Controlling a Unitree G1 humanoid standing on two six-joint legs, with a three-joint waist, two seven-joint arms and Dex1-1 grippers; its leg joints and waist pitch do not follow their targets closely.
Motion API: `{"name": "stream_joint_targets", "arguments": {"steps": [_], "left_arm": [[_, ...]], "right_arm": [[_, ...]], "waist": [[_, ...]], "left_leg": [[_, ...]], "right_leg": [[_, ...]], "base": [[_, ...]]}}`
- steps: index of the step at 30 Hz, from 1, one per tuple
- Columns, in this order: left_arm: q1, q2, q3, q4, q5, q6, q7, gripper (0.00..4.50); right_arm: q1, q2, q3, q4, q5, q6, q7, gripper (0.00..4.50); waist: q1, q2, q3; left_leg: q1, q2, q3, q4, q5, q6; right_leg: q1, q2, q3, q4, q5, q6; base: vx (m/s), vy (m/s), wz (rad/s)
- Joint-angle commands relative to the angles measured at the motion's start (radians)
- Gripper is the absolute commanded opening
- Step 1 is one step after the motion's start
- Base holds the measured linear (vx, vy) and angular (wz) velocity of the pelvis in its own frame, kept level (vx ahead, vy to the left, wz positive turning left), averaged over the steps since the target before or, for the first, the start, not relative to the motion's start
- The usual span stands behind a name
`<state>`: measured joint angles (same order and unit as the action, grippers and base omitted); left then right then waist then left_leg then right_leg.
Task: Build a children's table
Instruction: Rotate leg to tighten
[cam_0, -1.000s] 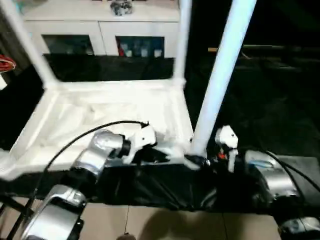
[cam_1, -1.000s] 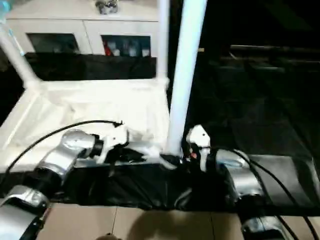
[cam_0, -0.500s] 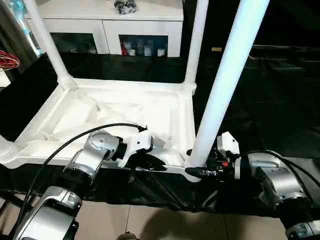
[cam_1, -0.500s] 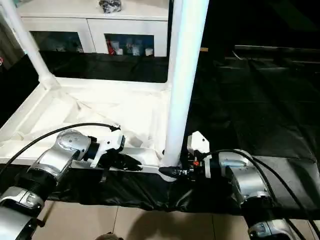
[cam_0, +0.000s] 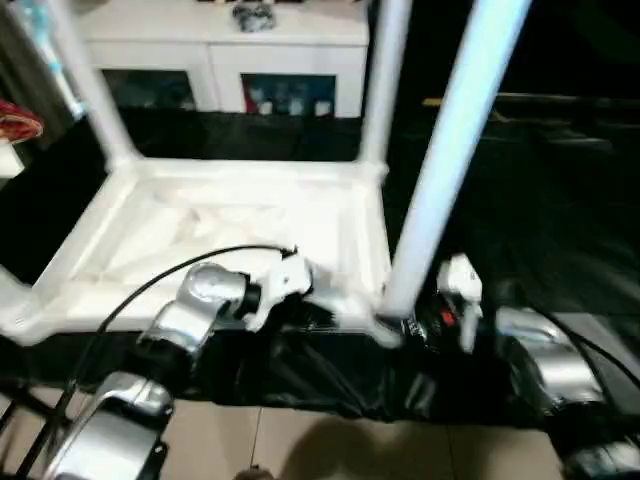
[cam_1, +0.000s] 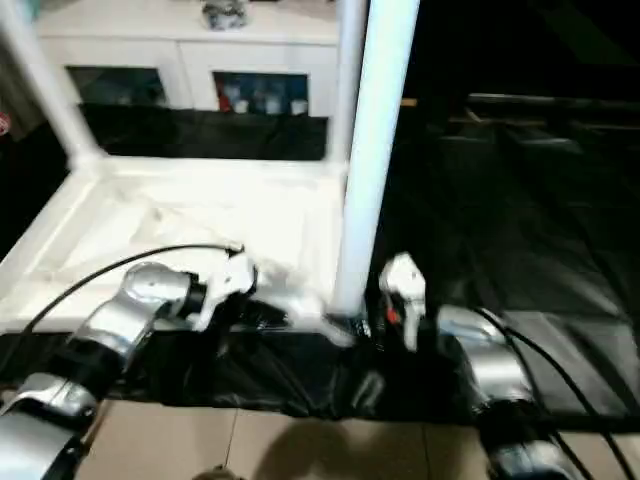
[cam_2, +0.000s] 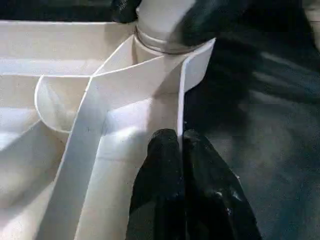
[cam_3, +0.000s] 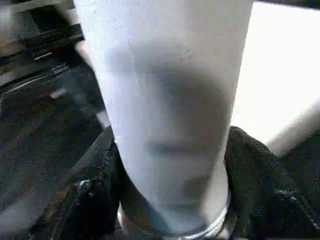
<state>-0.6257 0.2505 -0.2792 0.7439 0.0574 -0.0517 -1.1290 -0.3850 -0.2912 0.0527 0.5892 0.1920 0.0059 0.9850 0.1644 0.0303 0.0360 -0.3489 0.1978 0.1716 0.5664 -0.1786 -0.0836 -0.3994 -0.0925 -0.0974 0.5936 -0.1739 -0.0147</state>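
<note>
Right gripper (cam_3: 170, 200) clamps the near leg (cam_0: 445, 170) at its socket; left gripper (cam_2: 181, 155) pinches the tabletop (cam_0: 230, 220) rim. Next: press it home.

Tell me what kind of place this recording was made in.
Probably an indoor room set up as a work area: a white glass-door cabinet at the back, black sheeting under the upturned tabletop, beige floor tiles in front.

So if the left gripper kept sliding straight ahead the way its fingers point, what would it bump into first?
The left gripper is pinching the tabletop's side wall. Straight ahead along that wall is the corner socket, where the near leg stands with the right gripper around it. It would probably hit that corner first.
</note>
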Motion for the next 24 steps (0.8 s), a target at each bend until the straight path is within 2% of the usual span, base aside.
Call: {"name": "stream_joint_targets", "arguments": {"steps": [1, 5, 6, 9, 11, 12, 13, 14, 15, 17, 18, 21, 22, 24], "left_arm": [[-0.041, -0.048, 0.033, 0.0, -0.006, 0.015, 0.134, 0.0], [-0.063, -0.111, 0.034, 0.03, 0.013, 0.042, 0.244, 0.0], [-0.077, -0.148, 0.033, 0.047, 0.027, 0.053, 0.314, 0.0], [-0.085, -0.184, 0.035, 0.053, 0.031, 0.064, 0.359, 0.0], [-0.089, -0.203, 0.037, 0.054, 0.031, 0.065, 0.372, 0.0], [-0.089, -0.211, 0.036, 0.051, 0.032, 0.062, 0.371, 0.0], [-0.089, -0.211, 0.036, 0.051, 0.032, 0.062, 0.371, 0.0], [-0.088, -0.209, 0.033, 0.047, 0.03, 0.058, 0.36, 0.0], [-0.086, -0.207, 0.031, 0.043, 0.027, 0.054, 0.347, 0.0], [-0.08, -0.193, 0.03, 0.034, 0.021, 0.039, 0.314, 0.0], [-0.077, -0.186, 0.031, 0.033, 0.019, 0.031, 0.297, 0.0], [-0.061, -0.159, 0.027, 0.015, 0.007, 0.016, 0.235, 0.0], [-0.054, -0.148, 0.026, 0.007, 0.002, 0.012, 0.21, 0.0], [-0.037, -0.117, 0.017, -0.017, -0.013, -0.002, 0.144, 0.0]], "right_arm": [[0.005, 0.058, 0.069, 0.038, -0.042, 0.031, -0.045, 2.54], [-0.045, 0.143, 0.054, 0.135, -0.084, 0.041, -0.24, 2.54], [-0.087, 0.198, 0.041, 0.199, -0.108, 0.055, -0.393, 2.54], [-0.129, 0.253, 0.016, 0.257, -0.11, 0.069, -0.516, 2.54], [-0.145, 0.277, 0.013, 0.276, -0.12, 0.044, -0.543, 2.54], [-0.147, 0.277, 0.039, 0.274, -0.153, 0.007, -0.547, 2.54], [-0.147, 0.277, 0.039, 0.274, -0.153, 0.007, -0.547, 2.54], [-0.146, 0.271, 0.051, 0.271, -0.166, -0.014, -0.539, 3.1], [-0.145, 0.266, 0.056, 0.267, -0.173, -0.029, -0.532, 3.24], [-0.133, 0.254, 0.04, 0.237, -0.138, -0.033, -0.458, 3.26], [-0.127, 0.244, 0.038, 0.223, -0.128, -0.032, -0.428, 3.47], [-0.102, 0.19, 0.066, 0.181, -0.136, -0.05, -0.343, 3.7], [-0.091, 0.17, 0.072, 0.163, -0.129, -0.056, -0.301, 3.7], [-0.063, 0.119, 0.09, 0.117, -0.109, -0.071, -0.186, 3.7]], "waist": [[0.0, -0.008, -0.049], [-0.017, -0.007, -0.05], [-0.021, -0.005, -0.052], [-0.031, -0.003, -0.052], [-0.031, -0.005, -0.054], [-0.03, -0.007, -0.054], [-0.03, -0.007, -0.055], [-0.029, -0.006, -0.054], [-0.029, -0.006, -0.054], [-0.028, -0.005, -0.053], [-0.027, -0.005, -0.054], [-0.024, -0.006, -0.056], [-0.02, -0.007, -0.058], [-0.017, -0.009, -0.057]], "left_leg": [[0.001, 0.032, -0.013, -0.072, -0.287, 0.017], [-0.004, 0.027, -0.011, -0.07, -0.269, 0.025], [-0.004, 0.027, -0.012, -0.07, -0.259, 0.023], [-0.003, 0.027, -0.013, -0.072, -0.256, 0.008], [-0.005, 0.025, -0.01, -0.069, -0.252, 0.025], [-0.007, 0.025, -0.009, -0.069, -0.242, 0.033], [-0.008, 0.025, -0.008, -0.068, -0.238, 0.037], [-0.008, 0.025, -0.008, -0.068, -0.235, 0.044], [-0.009, 0.025, -0.007, -0.068, -0.235, 0.047], [-0.008, 0.024, -0.007, -0.068, -0.237, 0.05], [-0.009, 0.026, -0.008, -0.068, -0.236, 0.056], [-0.009, 0.026, -0.005, -0.065, -0.221, 0.067], [-0.012, 0.027, -0.004, -0.062, -0.2, 0.078], [-0.014, 0.026, -0.003, -0.06, -0.192, 0.089]], "right_leg": [[0.045, -0.069, 0.046, -0.095, -0.463, -0.113], [0.046, -0.066, 0.047, -0.092, -0.412, -0.126], [0.046, -0.066, 0.047, -0.089, -0.398, -0.131], [0.047, -0.066, 0.046, -0.088, -0.392, -0.134], [0.048, -0.065, 0.047, -0.087, -0.354, -0.141], [0.049, -0.066, 0.048, -0.085, -0.338, -0.143], [0.05, -0.066, 0.048, -0.085, -0.333, -0.142], [0.05, -0.065, 0.048, -0.085, -0.331, -0.142], [0.049, -0.065, 0.048, -0.086, -0.337, -0.14], [0.05, -0.065, 0.049, -0.087, -0.344, -0.136], [0.052, -0.065, 0.049, -0.087, -0.337, -0.136], [0.052, -0.062, 0.049, -0.083, -0.288, -0.148], [0.056, -0.064, 0.049, -0.077, -0.249, -0.158], [0.058, -0.063, 0.047, -0.077, -0.24, -0.161]], "base": [[0.0, 0.0, 0.0], [0.0, 0.0, 0.0], [0.0, 0.0, 0.0], [0.0, 0.0, 0.0], [0.0, 0.0, 0.0], [0.0, 0.0, 0.0], [0.0, 0.0, 0.0], [0.0, 0.0, 0.0], [0.0, 0.0, 0.0], [0.0, 0.0, 0.0], [0.0, 0.0, 0.0], [0.0, 0.0, 0.0], [0.0, 0.0, 0.0], [0.0, 0.0, 0.0]]}}
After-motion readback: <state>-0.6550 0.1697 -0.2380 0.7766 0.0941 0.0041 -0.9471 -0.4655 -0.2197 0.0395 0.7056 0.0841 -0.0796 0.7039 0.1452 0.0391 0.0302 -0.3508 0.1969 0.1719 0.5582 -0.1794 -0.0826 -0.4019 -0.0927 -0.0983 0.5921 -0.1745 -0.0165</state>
